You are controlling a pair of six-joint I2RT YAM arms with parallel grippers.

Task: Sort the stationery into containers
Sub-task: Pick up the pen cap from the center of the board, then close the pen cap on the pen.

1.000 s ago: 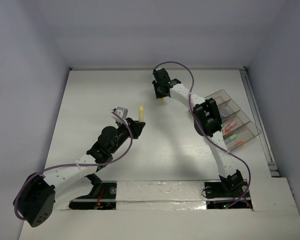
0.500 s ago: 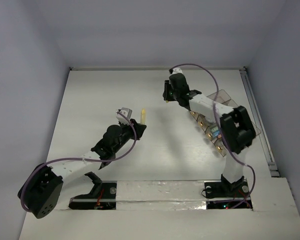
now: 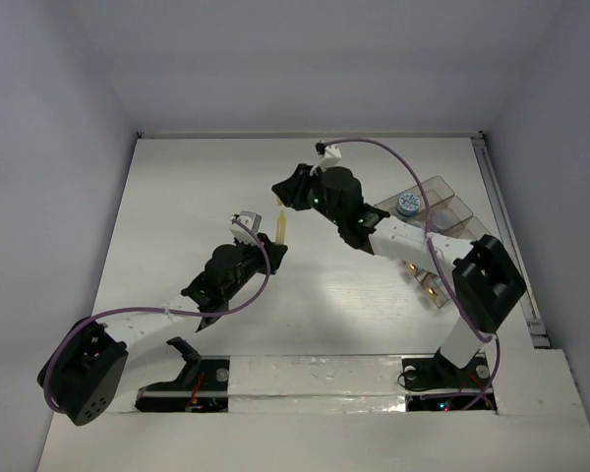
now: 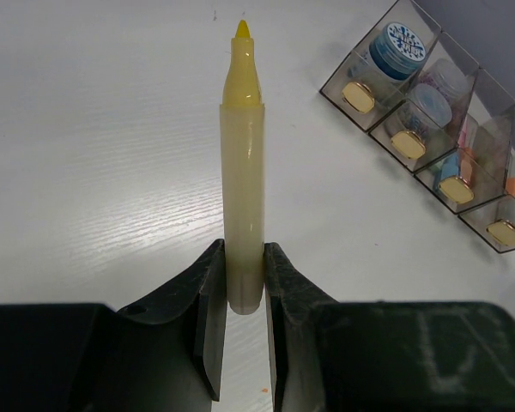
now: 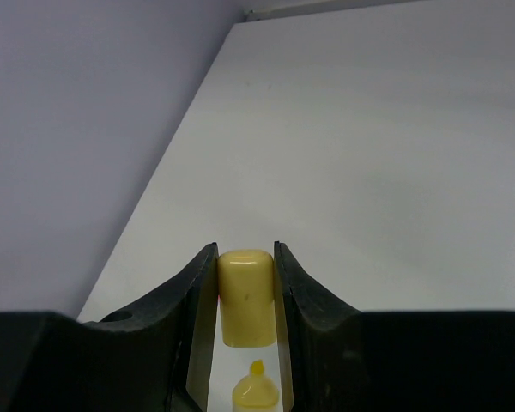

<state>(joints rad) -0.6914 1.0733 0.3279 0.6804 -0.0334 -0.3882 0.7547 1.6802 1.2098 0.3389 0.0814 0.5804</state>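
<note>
Your left gripper [image 4: 243, 270] clamps the pen [image 4: 243, 180], your right gripper [image 5: 246, 275] pinches its cap [image 5: 246, 296] just beyond the pen's tip: align, then press on.

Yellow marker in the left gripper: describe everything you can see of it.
The yellow marker has a pale, slightly translucent plastic barrel, a stepped neck and a brighter yellow pointed tip, uncapped. The left gripper is shut on its rear end, both fingers pressing the barrel, so it sticks out straight ahead of them. In the right wrist view its tip sits just short of the yellow cap clamped in the right gripper; the two look apart, not touching.
</note>
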